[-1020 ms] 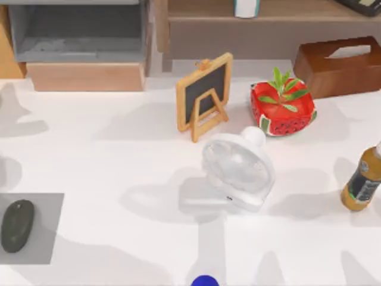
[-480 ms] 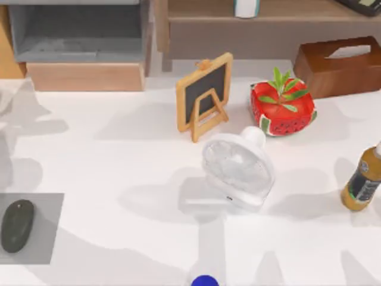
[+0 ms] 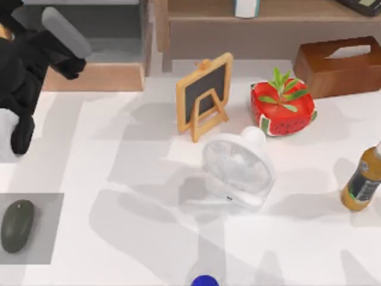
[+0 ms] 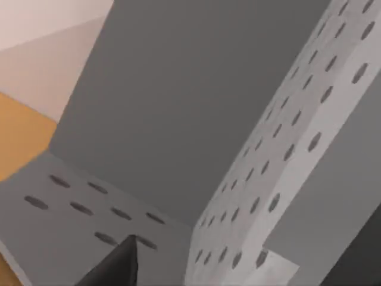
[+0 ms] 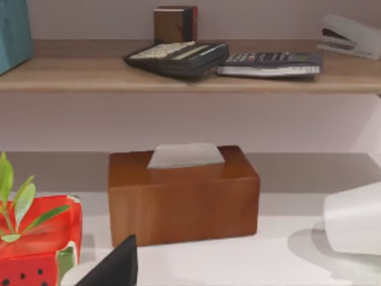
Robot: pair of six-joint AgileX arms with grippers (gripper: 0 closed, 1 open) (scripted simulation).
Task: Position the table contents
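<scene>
At the tabletop's (image 3: 119,238) left edge the mouse (image 3: 16,226) lies on its grey mat (image 3: 47,238), long axis running near to far. My left gripper (image 3: 22,134) hangs beyond it, nearer than the right arm; I cannot tell its grip.

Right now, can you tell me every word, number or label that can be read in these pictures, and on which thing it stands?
None can be read.
Bottle: its dark label has marks too small to read.
Two calculators on the shelf: key markings too blurred to read.
Chalkboard: blank.
Mouse: no text.
</scene>
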